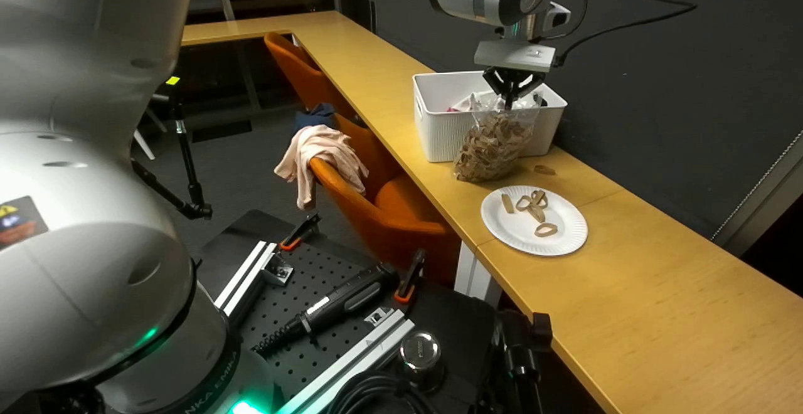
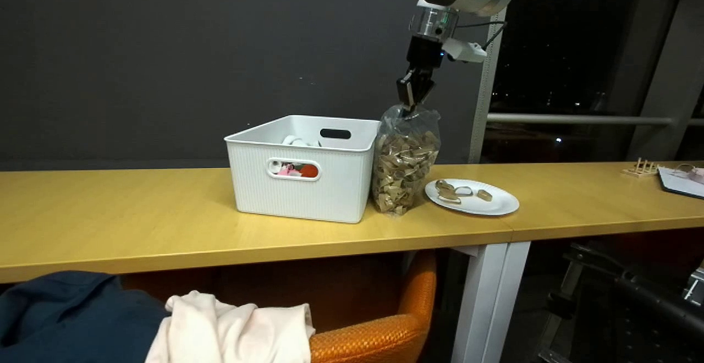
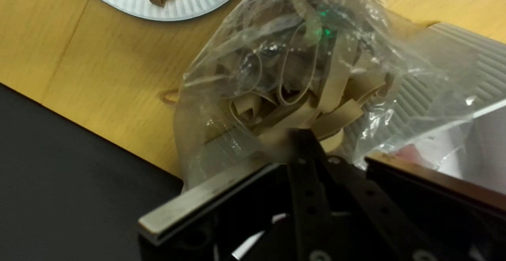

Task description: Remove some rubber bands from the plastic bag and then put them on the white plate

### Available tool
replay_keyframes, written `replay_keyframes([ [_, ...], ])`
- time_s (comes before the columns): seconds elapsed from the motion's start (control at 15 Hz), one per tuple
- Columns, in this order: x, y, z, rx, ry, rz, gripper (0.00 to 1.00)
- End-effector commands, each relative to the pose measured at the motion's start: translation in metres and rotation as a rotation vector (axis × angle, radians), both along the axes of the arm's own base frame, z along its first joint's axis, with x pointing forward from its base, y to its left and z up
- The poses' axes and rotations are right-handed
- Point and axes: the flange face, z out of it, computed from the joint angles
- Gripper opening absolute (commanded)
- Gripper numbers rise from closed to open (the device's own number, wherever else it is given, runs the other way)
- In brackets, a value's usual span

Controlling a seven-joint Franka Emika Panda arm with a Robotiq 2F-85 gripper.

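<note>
The clear plastic bag (image 1: 492,153) of tan rubber bands stands upright on the table, against the white basket. It also shows in an exterior view (image 2: 404,168) and the wrist view (image 3: 272,55). My gripper (image 1: 509,103) points down with its fingertips at the bag's open top, seen also in an exterior view (image 2: 408,109). In the wrist view the fingers (image 3: 302,146) are together just over the bands; whether a band is pinched is blurred. The white plate (image 1: 511,233) beside the bag holds several rubber bands (image 1: 536,206); it shows in the wrist view (image 3: 201,2).
The ribbed white basket (image 2: 297,198) with assorted items touches the bag's side. A loose rubber band (image 1: 544,169) lies on the table (image 1: 659,263) near the dark wall (image 2: 165,66). An orange chair (image 1: 401,238) with cloths stands at the table's front edge.
</note>
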Motion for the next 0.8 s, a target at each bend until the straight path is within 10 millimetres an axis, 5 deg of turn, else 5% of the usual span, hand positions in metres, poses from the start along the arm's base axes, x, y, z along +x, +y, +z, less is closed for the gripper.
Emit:
replay_keyframes([
  [0.0,0.013,-0.008,-0.006,0.006,0.028,-0.010,0.27],
  [0.2,0.018,-0.005,-0.017,0.013,0.072,-0.011,0.35],
  [0.73,0.020,-0.005,-0.055,0.052,0.176,-0.012,0.26],
])
